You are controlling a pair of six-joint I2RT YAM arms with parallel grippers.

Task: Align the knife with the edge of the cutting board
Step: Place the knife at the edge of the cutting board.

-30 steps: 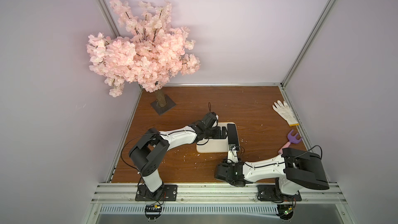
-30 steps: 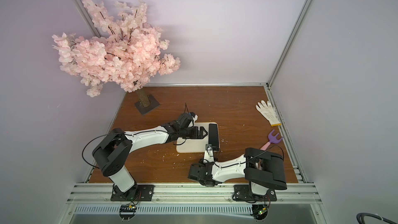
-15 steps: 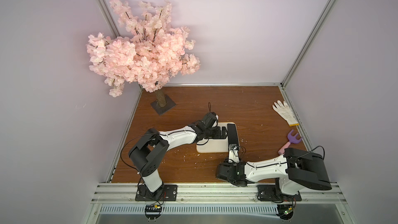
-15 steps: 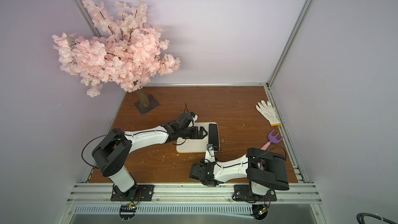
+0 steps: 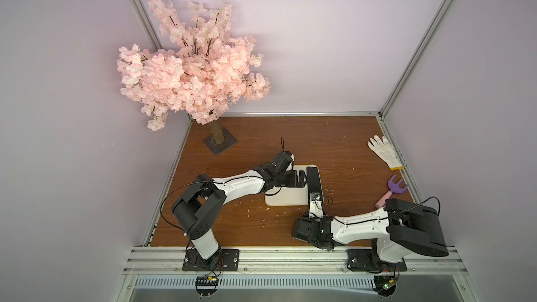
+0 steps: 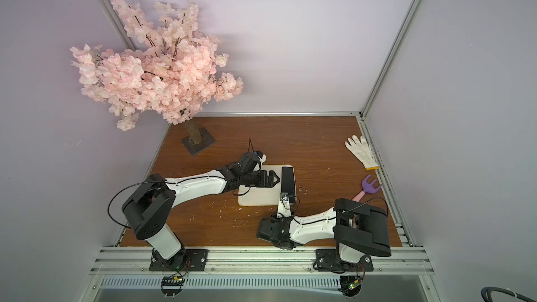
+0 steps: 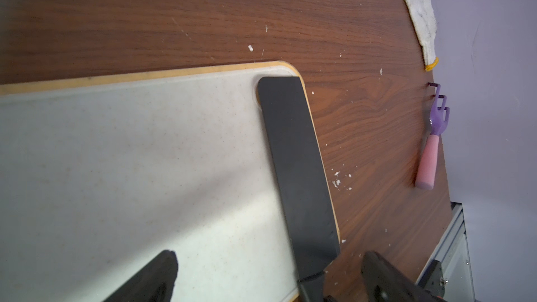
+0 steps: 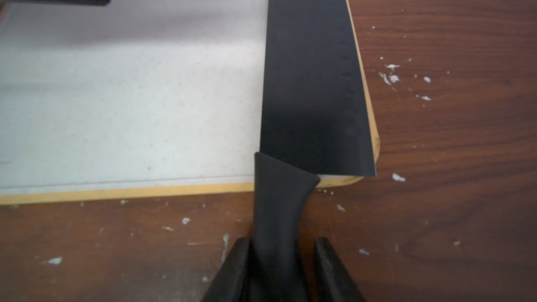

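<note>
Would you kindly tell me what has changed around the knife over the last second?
The right gripper has narrowed its jaws around the handle of the knife; whether it grips yet is unclear. The knife still lies along the edge of the cutting board, and the left gripper still hovers open over it.

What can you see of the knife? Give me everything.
The knife is all matte black: broad rectangular blade with a row of dimples near its edge, slim handle. It lies flat on the cutting board, blade along one orange-rimmed side, nearly flush, handle overhanging the wooden table. The right gripper straddles the handle; whether it clamps is unclear.
</note>
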